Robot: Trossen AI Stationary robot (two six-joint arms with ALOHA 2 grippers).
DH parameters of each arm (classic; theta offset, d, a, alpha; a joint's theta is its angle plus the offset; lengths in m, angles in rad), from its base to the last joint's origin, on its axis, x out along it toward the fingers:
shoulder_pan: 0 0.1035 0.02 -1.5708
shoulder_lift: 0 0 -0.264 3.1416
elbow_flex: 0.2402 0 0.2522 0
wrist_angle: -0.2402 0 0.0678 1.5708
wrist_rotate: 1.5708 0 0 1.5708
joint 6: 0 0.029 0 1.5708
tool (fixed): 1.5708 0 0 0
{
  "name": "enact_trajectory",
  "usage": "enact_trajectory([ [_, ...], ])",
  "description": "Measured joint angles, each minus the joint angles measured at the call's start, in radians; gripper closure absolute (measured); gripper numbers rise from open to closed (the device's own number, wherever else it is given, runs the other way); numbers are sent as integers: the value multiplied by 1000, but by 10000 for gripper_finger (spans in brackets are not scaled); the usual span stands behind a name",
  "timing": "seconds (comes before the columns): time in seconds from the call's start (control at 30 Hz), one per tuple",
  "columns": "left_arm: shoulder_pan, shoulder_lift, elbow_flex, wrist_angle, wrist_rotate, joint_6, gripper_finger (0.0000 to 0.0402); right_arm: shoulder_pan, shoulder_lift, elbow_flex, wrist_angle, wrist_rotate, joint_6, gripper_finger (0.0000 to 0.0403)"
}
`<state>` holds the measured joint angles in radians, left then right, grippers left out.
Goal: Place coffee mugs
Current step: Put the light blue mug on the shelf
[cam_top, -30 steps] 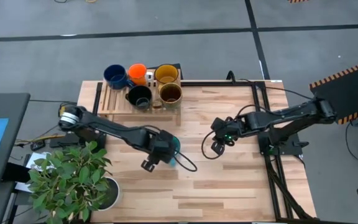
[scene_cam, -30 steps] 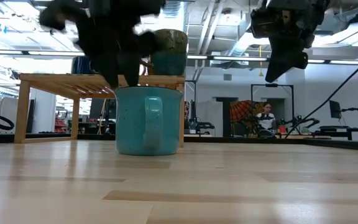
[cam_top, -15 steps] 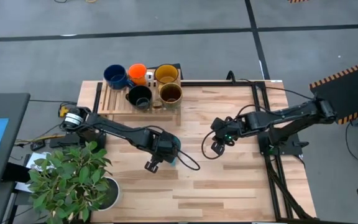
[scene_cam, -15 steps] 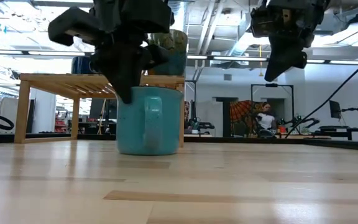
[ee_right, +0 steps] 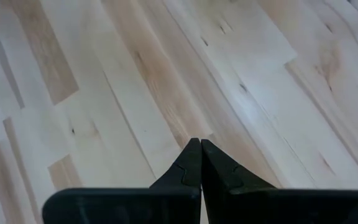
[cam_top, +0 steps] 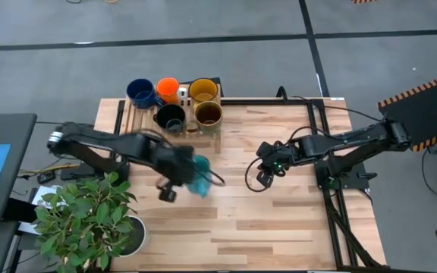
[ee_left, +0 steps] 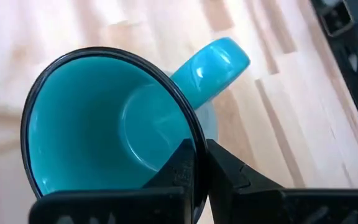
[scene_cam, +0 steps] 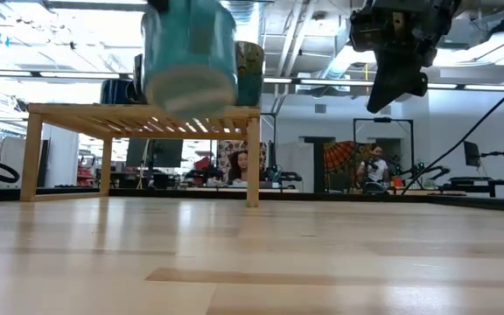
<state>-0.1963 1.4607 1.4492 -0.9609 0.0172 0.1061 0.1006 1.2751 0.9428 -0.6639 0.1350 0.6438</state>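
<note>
My left gripper (cam_top: 182,176) is shut on the teal mug (cam_top: 199,182), which is lifted high above the table in the low view (scene_cam: 188,54). In the left wrist view the mug (ee_left: 104,124) shows its teal inside and its handle (ee_left: 213,65). Five other mugs, dark blue (cam_top: 139,92), orange (cam_top: 168,88), yellow (cam_top: 203,90), black (cam_top: 170,116) and olive-brown (cam_top: 208,114), stand on a low wooden rack (cam_top: 135,121) at the table's far left. My right gripper (cam_top: 266,176) is shut and empty above the table's middle right. My left gripper pinches the teal mug's rim wall (ee_left: 191,146) beside the handle, one finger (ee_left: 176,174) inside the mug and one finger (ee_left: 229,177) outside. The mug is lifted clear of the table and tilted, its pale bottom (scene_cam: 191,87) showing.
A potted green plant (cam_top: 89,216) in a white pot stands at the table's near left corner. A black frame (cam_top: 317,144) runs along the table's right side. People sit in the room beyond the table.
My left gripper has shut on the teal mug's rim and lifted it from the table, going up and toward the table's left edge. The mug, which stood upright on the table, now hangs high and tilted.
</note>
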Motion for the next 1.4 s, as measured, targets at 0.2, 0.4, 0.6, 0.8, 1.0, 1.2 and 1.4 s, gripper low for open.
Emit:
enact_trajectory([
  [0.2,5,-137,201,-162,-216,-120,401,-33,0,0,17,0,1,382],
  [0.4,21,-192,377,-285,-486,-189,401,-65,0,0,39,-2,0,382],
  [0.6,48,-220,465,-437,-598,-209,401,-63,0,0,52,-7,-13,382],
  [0.8,77,-229,467,-637,-618,-314,401,-65,0,0,52,-8,-17,382],
  [1.0,114,-252,457,-617,-641,-329,401,-78,0,0,56,-8,-26,382],
  [1.2,258,-316,433,-614,-695,-506,401,-77,0,0,59,-6,-27,382],
  [1.4,381,-390,255,-612,-484,-600,401,-77,0,0,61,-6,-36,382],
])
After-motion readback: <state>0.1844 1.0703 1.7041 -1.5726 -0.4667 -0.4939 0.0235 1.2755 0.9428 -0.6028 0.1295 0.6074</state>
